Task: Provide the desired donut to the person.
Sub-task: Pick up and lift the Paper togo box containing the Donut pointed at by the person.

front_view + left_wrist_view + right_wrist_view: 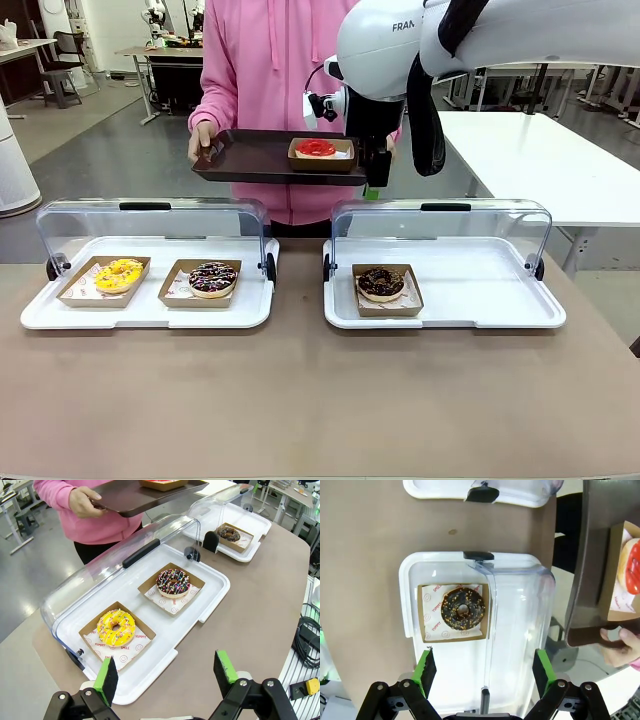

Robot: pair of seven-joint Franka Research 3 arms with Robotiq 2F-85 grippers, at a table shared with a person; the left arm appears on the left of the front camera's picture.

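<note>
The person in a pink hoodie stands at the far side and holds a dark tray with both hands. On that tray rests a red-glazed donut in a cardboard boat, also seen as the red donut. My right gripper hangs open just in front of the tray's right end, high above the right display case. In its own view the right gripper looks down on a chocolate donut. My left gripper is open and holds nothing, hovering near the table's left edge.
The left white display case holds a yellow donut and a sprinkled chocolate donut. The right case holds the chocolate donut. Both clear lids stand raised at the back. Bare brown tabletop lies in front.
</note>
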